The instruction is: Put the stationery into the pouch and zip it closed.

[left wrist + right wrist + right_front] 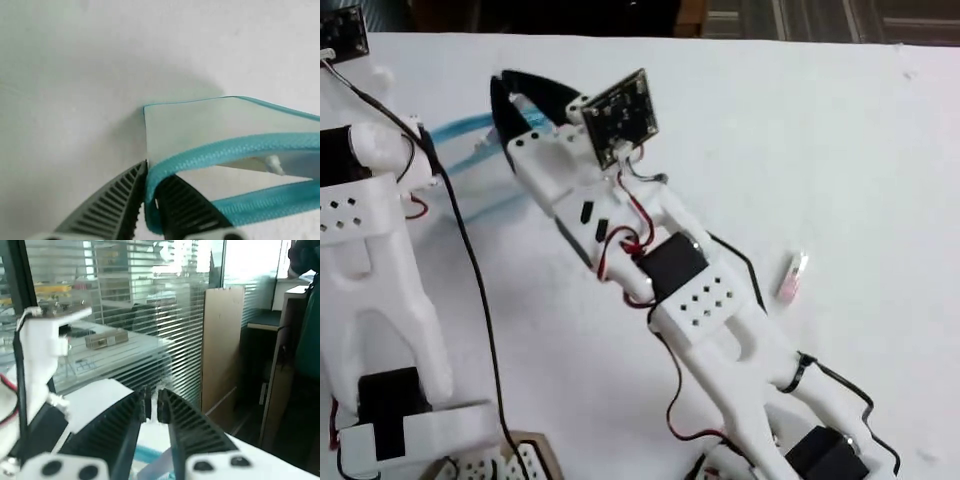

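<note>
Toward 10 o'clock on the surface (pixel 840 140), as the high view is showing it, the pouch (pixel 470 132) is lying between the two arms. The left tool (pixel 150 172) is clamping the pouch's corner at the end of the blue zipper (pixel 225 147). I am judging that it is doing so to stop the pouch from sliding. The two zipper rows are standing apart, so the mouth is lying open for filling. The right tool (pixel 498 80) is hanging near the pouch, on its 1 o'clock side, with its jaws closed almost together and a small whitish thing showing between them. It is probably standing ready to put it into the pouch. I am counting one pouch, two tools, the small whitish thing at the right tool's jaws, and one small pink-and-white piece of stationery (pixel 792 275), which is lying well apart at 3 o'clock, not yet inside the pouch.
</note>
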Robot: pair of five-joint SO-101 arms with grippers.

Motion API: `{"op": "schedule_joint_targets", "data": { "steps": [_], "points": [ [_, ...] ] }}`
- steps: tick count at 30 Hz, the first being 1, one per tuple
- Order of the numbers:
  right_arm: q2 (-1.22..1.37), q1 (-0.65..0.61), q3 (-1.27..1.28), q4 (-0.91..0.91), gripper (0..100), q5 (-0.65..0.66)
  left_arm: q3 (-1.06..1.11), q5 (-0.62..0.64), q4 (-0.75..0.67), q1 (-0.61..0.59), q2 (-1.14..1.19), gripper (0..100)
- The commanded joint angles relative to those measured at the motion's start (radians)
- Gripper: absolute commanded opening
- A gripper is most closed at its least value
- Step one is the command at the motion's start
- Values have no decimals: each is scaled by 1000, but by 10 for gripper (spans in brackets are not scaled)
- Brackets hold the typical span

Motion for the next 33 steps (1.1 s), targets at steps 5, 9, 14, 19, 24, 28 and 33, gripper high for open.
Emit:
{"op": "schedule_joint_targets", "data": {
  "steps": [5, 9, 14, 19, 24, 28, 33],
  "points": [
    [64, 120, -158, -70, 16, 3, -37, -6, -6, 1, -15, 23],
    [160, 122, -201, 8, 16, -14, -37, -6, -6, 2, -15, 23],
    [278, 93, -152, 84, 16, -163, -37, -6, -6, 1, -15, 23],
    [314, 39, -124, 64, 16, -164, -37, -6, -6, 1, -15, 23],
    [239, 15, -213, 85, 16, -166, -37, -6, -6, 1, -15, 23],
    [165, 24, -259, 125, 16, -166, -37, -6, -6, 1, -15, 23],
    [50, 85, -308, 128, 16, -166, -37, -6, -6, 1, -15, 23]
  ]
}}
